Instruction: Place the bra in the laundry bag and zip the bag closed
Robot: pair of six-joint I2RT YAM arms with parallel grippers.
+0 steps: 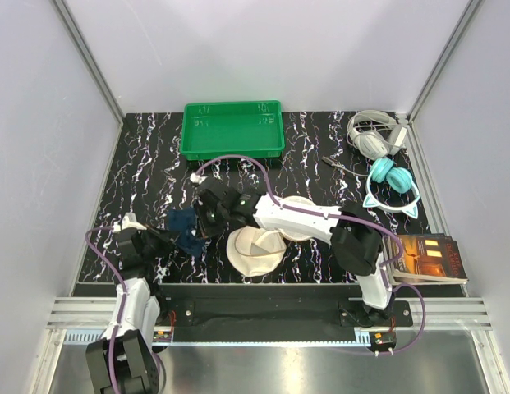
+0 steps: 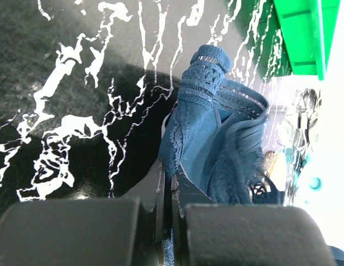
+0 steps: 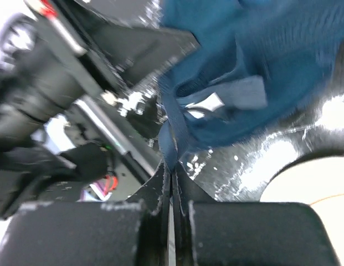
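The dark navy bra (image 1: 186, 229) hangs bunched between my two grippers, just left of the cream laundry bag (image 1: 256, 250), which lies open on the black marbled table. My left gripper (image 1: 163, 239) is shut on the bra's lace edge (image 2: 185, 149). My right gripper (image 1: 207, 215) is shut on a strap of the bra (image 3: 174, 141); the bulk of the fabric (image 3: 255, 55) hangs beyond it. A curve of the bag's cream rim (image 3: 310, 185) shows at the lower right of the right wrist view.
A green plastic tray (image 1: 232, 129) stands at the back centre. Grey headphones (image 1: 371, 135) and teal cat-ear headphones (image 1: 392, 185) lie at the back right, with a book (image 1: 429, 257) at the right front. The left arm's body (image 3: 44, 94) is close to the left of the bra.
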